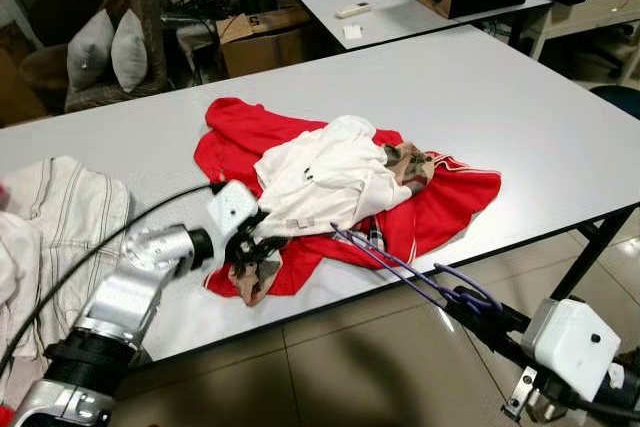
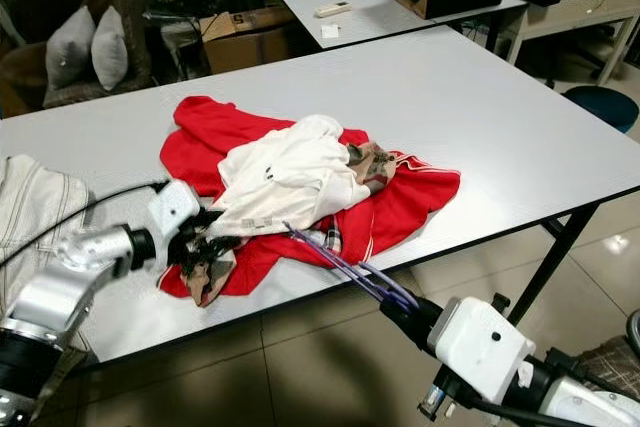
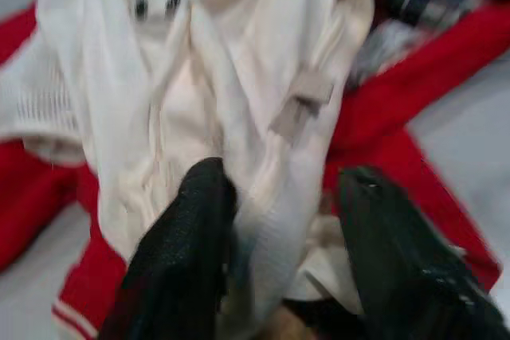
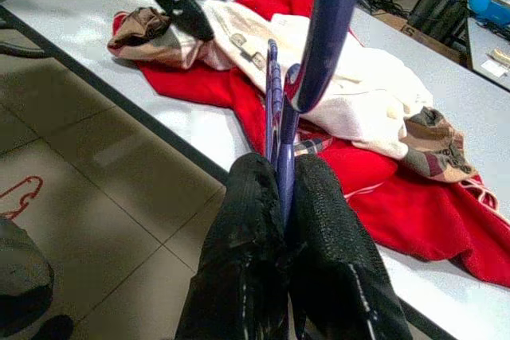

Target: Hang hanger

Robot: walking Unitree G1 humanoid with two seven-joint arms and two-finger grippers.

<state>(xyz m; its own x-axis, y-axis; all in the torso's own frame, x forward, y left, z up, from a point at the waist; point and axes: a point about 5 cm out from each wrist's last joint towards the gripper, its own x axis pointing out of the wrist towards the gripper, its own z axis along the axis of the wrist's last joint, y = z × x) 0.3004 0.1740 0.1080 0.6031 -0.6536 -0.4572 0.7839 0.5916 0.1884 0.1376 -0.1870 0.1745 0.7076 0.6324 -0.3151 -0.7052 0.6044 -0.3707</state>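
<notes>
Right claw (image 4: 285, 197) pinches a purple hanger (image 1: 400, 269) at the worktop (image 1: 500, 97) edge, its end over the red garment (image 1: 440, 207). Left claw (image 3: 279, 220), spread, straddles the white shirt (image 1: 320, 177).

Our left arm (image 1: 120, 297) reaches forward and up from the lower left, silver forearm leading to a white wrist block. Our left gripper (image 1: 262, 245) sits just past that block with its two black fingers (image 3: 187, 260) spread apart, and pale cloth lies between them. Our right arm (image 2: 560, 392) comes in low from the lower right, its white wrist housing tilted toward the middle. Our right gripper (image 4: 285, 197) points forward and left with both black fingers (image 4: 247, 236) pressed tight together, pinching a thin purple rod between them.
</notes>
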